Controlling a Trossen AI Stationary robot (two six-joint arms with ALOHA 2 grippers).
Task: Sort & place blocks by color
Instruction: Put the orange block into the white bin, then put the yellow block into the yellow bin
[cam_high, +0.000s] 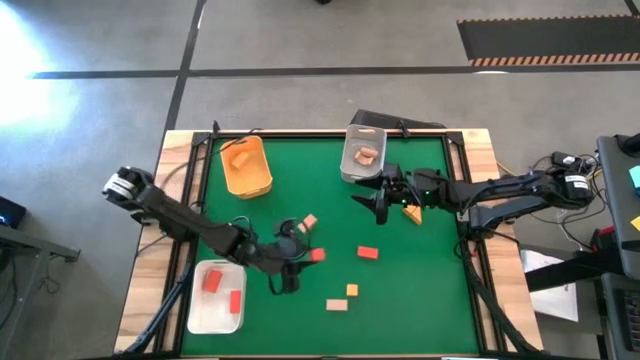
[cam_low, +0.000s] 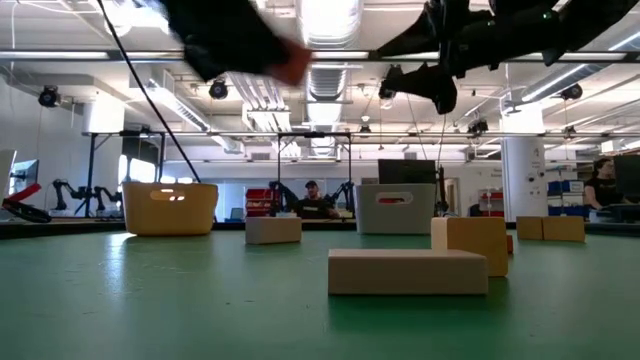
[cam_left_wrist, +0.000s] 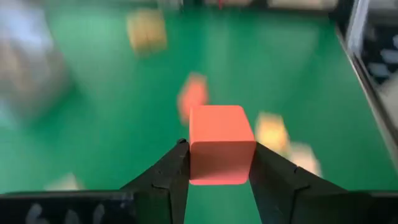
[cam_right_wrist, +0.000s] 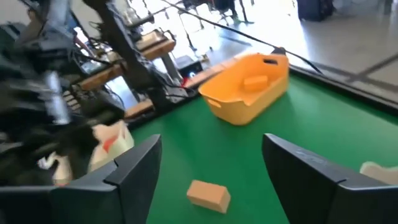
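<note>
My left gripper (cam_high: 308, 256) hovers over the table's near-left middle, shut on a red block (cam_left_wrist: 221, 144). My right gripper (cam_high: 379, 207) hangs open above the table's far-right middle, touching nothing, and a yellow block (cam_high: 412, 212) lies just to its right. A tan block (cam_high: 310, 221), a red block (cam_high: 367, 254), a yellow block (cam_high: 352, 290) and a tan block (cam_high: 337, 304) lie flat on the green mat. The right wrist view shows the tan block (cam_right_wrist: 208, 194) below its open fingers. The low view shows the left gripper (cam_low: 290, 65) high above the mat. My left gripper pinches the red block by two opposite side faces (cam_left_wrist: 194, 155) between its two fingers. The block's free end sticks out past the fingertips (cam_left_wrist: 180, 149). In the low view the block (cam_low: 296, 66) is lifted clear of the mat.
An orange bin (cam_high: 247, 166) with a yellow block stands far left. A clear bin (cam_high: 362, 154) with tan blocks stands at the far middle. A white bin (cam_high: 217, 296) with red blocks sits near left. The mat's raised black frame (cam_high: 478, 170) borders it. People sit beyond the table.
</note>
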